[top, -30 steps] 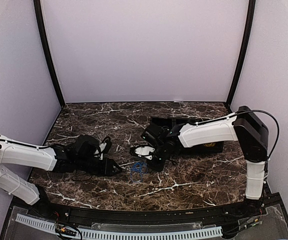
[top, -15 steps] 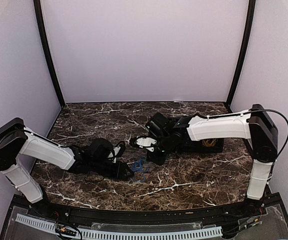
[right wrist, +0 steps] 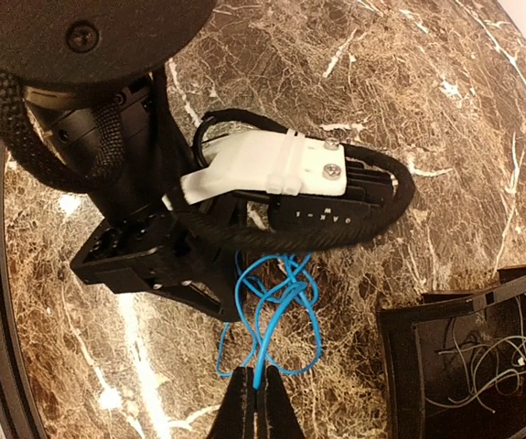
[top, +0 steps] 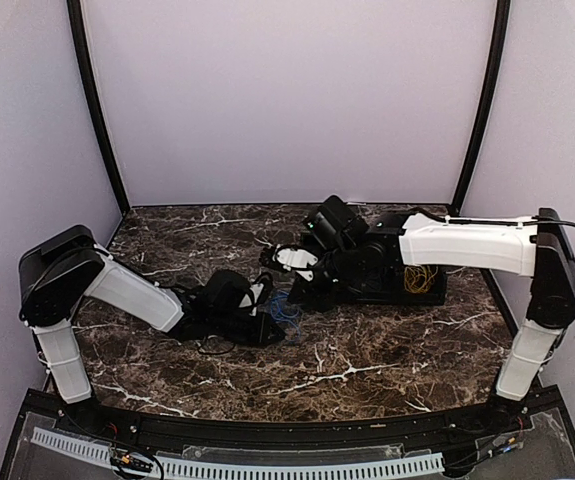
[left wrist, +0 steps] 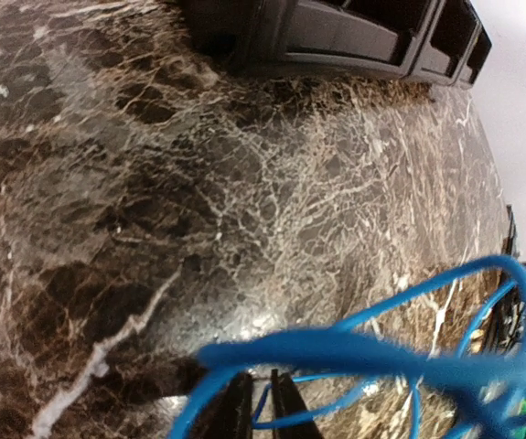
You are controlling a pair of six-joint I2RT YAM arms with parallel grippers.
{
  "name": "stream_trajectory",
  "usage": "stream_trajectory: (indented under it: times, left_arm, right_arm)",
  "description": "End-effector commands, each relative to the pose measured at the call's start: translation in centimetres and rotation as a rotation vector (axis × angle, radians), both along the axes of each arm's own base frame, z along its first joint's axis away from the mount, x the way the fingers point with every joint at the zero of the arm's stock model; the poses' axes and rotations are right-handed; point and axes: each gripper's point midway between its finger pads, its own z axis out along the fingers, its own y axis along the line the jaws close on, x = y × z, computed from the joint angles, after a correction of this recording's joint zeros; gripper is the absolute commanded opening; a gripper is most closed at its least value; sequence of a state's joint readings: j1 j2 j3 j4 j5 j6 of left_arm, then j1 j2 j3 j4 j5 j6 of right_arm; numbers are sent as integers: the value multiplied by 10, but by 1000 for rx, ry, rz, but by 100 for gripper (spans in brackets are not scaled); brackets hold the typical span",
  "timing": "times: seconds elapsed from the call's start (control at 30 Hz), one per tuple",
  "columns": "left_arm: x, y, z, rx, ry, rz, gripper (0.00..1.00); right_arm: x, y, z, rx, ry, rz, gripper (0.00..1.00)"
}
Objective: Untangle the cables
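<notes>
1. The left hand (left wrist: 261,408) is low over the marble surface (top: 367,370), fingers narrow with a strand of the blue cable (right wrist: 272,311) between them.
2. The right hand (right wrist: 255,402) is pinched onto the same tangle.
3. Farther off, the yellow cable (top: 419,278) and pale grey cable (right wrist: 482,361) lie in the black tray (top: 437,297).

Reached further right with the left gripper (top: 273,326) up to the blue cable (top: 287,308), and moved up with the right gripper (top: 294,296), lifting that cable along.
</notes>
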State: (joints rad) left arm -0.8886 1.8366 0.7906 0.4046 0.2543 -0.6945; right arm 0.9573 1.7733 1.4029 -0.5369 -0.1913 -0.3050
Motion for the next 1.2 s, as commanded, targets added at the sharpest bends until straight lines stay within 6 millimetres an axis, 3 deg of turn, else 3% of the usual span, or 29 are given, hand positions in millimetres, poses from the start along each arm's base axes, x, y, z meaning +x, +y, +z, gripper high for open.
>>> stream_trajectory:
  times: [0.0,0.17,0.33,0.53,0.8,1.17]
  left_arm:
    - [5,-1,-5,18,-16,10,3]
    - [0,8,1,33,-30,11,0]
    - [-10,31,-5,102,-15,32,0]
    - [-11,45,-2,140,-34,58,0]
    - [-8,48,-8,190,-30,60,0]
    - [-10,50,-15,228,-13,44,0]
  right_arm:
    - [10,-4,40,76,-46,-7,0]
    - [49,-27,89,132,-159,-103,0]
    - [101,-69,148,215,-265,-252,0]
    - [141,-120,171,245,-337,-405,0]
    - [183,-191,204,273,-442,-607,0]
    - [219,-274,238,309,-531,-813,0]
